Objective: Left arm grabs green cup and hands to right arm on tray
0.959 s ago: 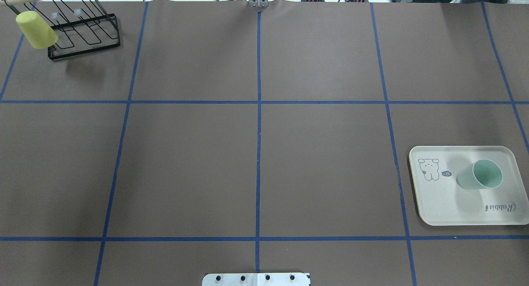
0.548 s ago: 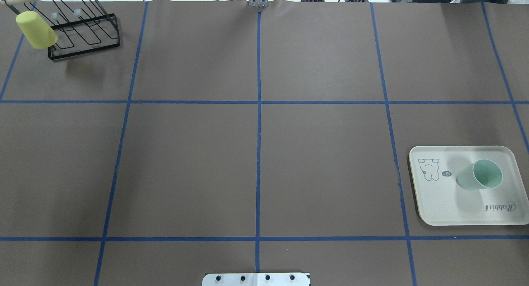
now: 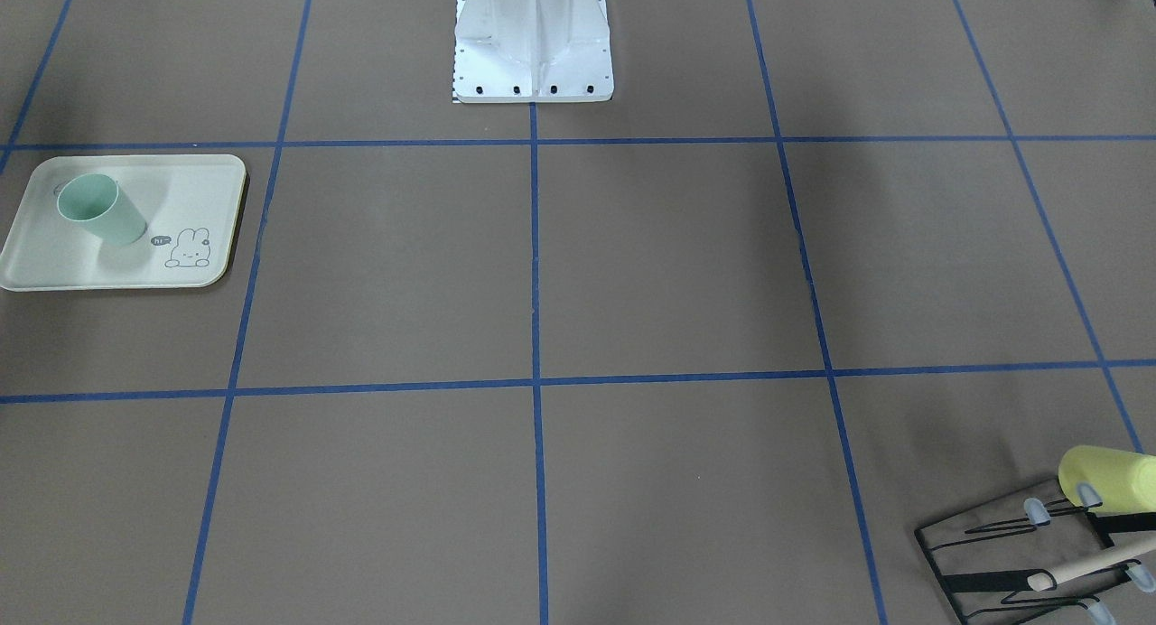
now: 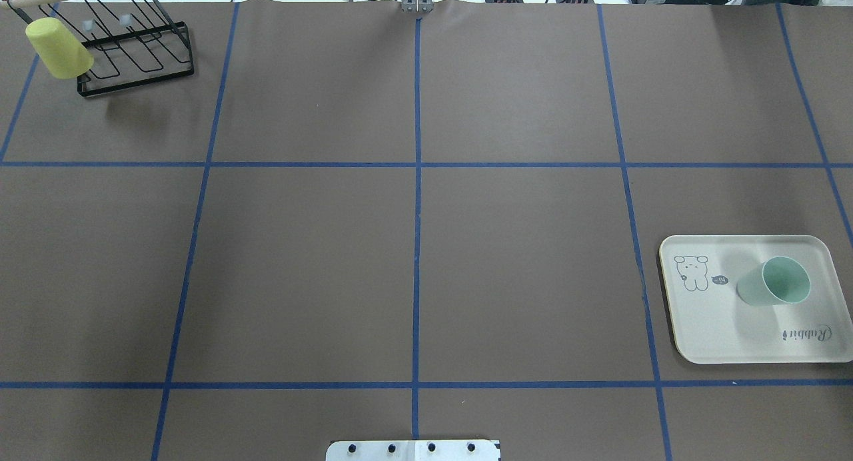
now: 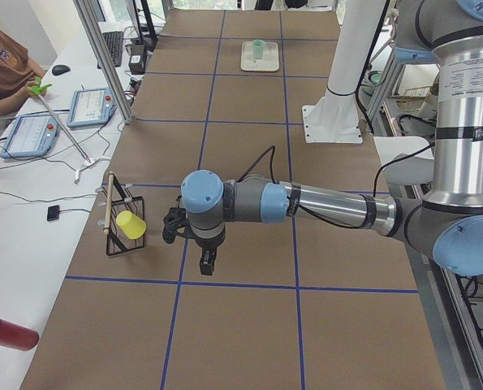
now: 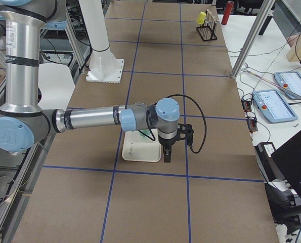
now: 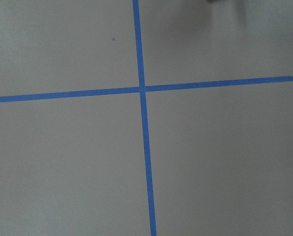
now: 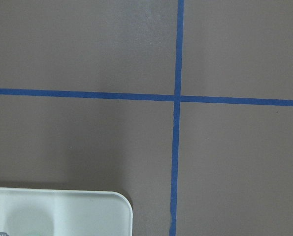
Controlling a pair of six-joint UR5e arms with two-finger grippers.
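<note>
The green cup [image 4: 773, 282] stands upright on the cream tray [image 4: 720, 328] at the table's right side. Both also show in the front-facing view, the cup [image 3: 99, 209] on the tray [image 3: 54, 264]. The left arm's gripper [image 5: 206, 262] shows only in the exterior left view, hanging high over the table near the rack; I cannot tell if it is open or shut. The right arm's gripper [image 6: 166, 156] shows only in the exterior right view, above the tray's [image 6: 135, 151] edge; I cannot tell its state. Neither gripper touches the cup.
A yellow cup [image 4: 58, 48] hangs on a black wire rack [image 4: 140, 54] at the far left corner. The robot's white base [image 3: 533, 38] stands at the table's near middle edge. Blue tape lines divide the brown table. An operator sits beside the table in the exterior left view.
</note>
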